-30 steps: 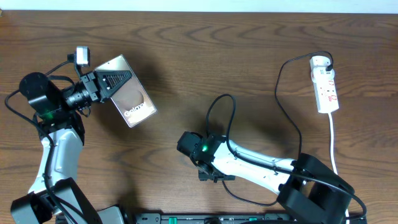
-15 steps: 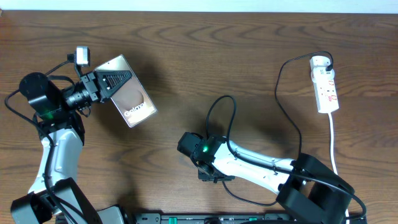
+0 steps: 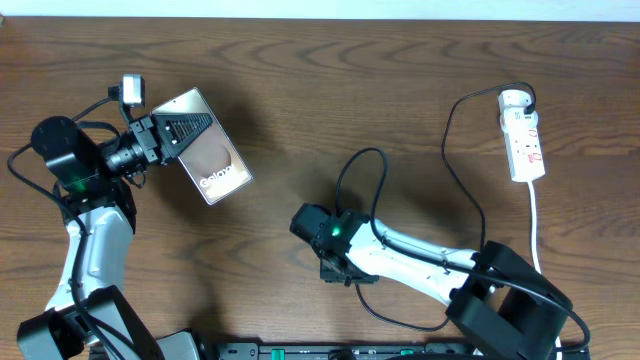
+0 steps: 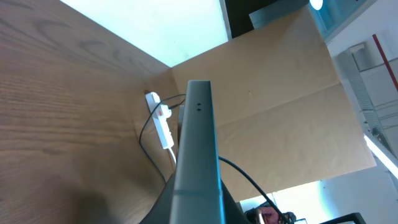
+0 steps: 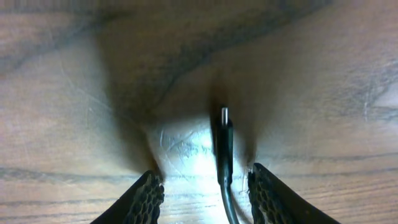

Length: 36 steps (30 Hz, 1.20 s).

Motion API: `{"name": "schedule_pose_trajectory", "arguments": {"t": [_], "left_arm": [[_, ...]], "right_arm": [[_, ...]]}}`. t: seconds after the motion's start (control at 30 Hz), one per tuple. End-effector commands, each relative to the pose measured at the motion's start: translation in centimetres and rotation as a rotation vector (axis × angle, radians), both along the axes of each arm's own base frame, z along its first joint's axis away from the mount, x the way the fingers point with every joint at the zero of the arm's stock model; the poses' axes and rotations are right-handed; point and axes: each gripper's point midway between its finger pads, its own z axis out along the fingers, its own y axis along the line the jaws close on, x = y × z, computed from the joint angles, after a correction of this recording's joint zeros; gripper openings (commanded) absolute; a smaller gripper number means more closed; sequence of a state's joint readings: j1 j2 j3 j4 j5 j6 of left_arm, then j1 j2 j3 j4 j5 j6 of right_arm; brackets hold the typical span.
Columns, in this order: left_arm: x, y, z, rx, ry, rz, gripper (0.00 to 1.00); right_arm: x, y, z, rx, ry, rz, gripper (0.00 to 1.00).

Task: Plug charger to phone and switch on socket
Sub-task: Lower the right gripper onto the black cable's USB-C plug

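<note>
My left gripper [image 3: 190, 128] is shut on the phone [image 3: 213, 163], a light silver slab with white lettering held tilted above the table at the left. The left wrist view shows the phone [image 4: 196, 137] edge-on between the jaws of the left gripper [image 4: 198, 202]. The charger [image 3: 366, 157] is a thin black cable running from the socket under my right arm. Its plug tip [image 5: 224, 134] lies on the wood between the fingers of my right gripper [image 5: 207, 196], nearer the right finger [image 5: 267, 199]. This gripper [image 3: 305, 221] is open, low over the table. The white socket [image 3: 524, 135] lies at the far right.
A white cord [image 3: 535, 220] runs from the socket toward the table's front edge. The black cable goes from the socket's top end down past my right arm [image 3: 420, 265]. In the left wrist view the socket [image 4: 163, 121] lies on the wood before a brown board [image 4: 280, 93].
My right gripper has shifted slightly up and right, and the arm's own cable loop has moved right with it. Its jaws have narrowed a little. The left arm and phone have not moved.
</note>
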<state>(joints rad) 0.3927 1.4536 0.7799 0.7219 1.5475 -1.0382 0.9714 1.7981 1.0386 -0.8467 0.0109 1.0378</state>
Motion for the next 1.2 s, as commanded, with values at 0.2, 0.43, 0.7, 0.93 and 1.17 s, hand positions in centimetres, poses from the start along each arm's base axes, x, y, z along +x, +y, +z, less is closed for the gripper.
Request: {"name": "schedule_pose_trajectory", "arguments": {"t": [0.2,0.43,0.7,0.93,1.17], "left_arm": [[-0.2,0.0,0.7,0.02,-0.046,-0.021,0.07],[-0.2,0.0,0.7,0.02,-0.046,-0.021,0.07],[-0.2,0.0,0.7,0.02,-0.045,-0.02,0.07],[-0.3,0.0,0.5,0.019,-0.043,-0.021,0.07],[-0.3,0.0,0.5,0.018,-0.042,-0.021,0.07]], "right_arm": [[0.0,-0.4,-0.8,-0.012,0.02,0.008,0.36],[0.2,-0.5,-0.8,-0.005,0.031,0.005,0.29],[0.5,-0.5,-0.8,0.003,0.026,0.009,0.3],[0.5,-0.6,-1.1,0.008,0.048,0.001,0.3],[0.5,-0.5,-1.1,0.01,0.046,0.007,0.2]]}}
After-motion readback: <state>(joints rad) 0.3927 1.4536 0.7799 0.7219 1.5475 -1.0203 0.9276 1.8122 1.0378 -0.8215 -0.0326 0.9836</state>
